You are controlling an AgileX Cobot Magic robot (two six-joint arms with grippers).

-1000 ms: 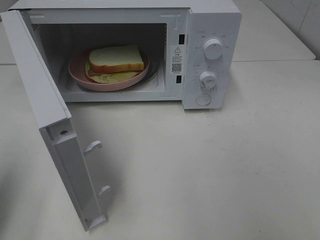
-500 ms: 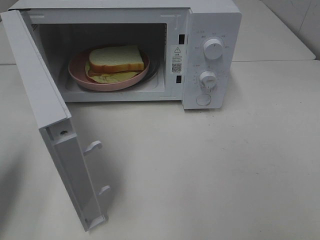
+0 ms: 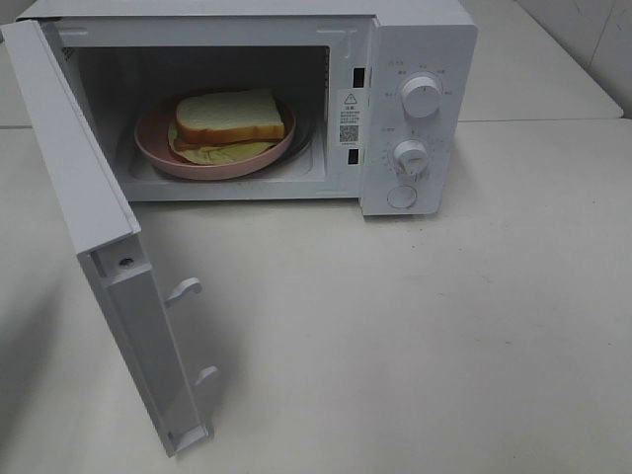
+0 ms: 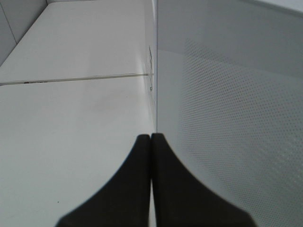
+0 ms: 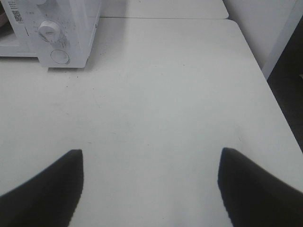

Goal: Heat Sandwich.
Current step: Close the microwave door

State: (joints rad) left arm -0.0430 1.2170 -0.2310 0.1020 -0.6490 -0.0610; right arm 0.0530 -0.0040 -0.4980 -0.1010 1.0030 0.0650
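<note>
The sandwich (image 3: 230, 117), white bread with lettuce at its edge, lies on a round pink plate (image 3: 158, 148) inside the white microwave (image 3: 415, 39). The microwave door (image 3: 89, 197) stands swung wide open to the left. Neither gripper shows in the exterior high view. In the left wrist view my left gripper (image 4: 150, 139) is shut with nothing in it, its tips right by the edge of the door's dotted outer face (image 4: 227, 118). My right gripper (image 5: 150, 158) is open and empty over bare table, to the right of the microwave (image 5: 71, 28).
On the microwave's control panel sit two knobs (image 3: 422, 96) (image 3: 410, 156) and a round button (image 3: 402, 197). The white table (image 3: 415, 336) stretches in front of it. In the right wrist view the table's right edge (image 5: 279, 109) drops off to dark floor.
</note>
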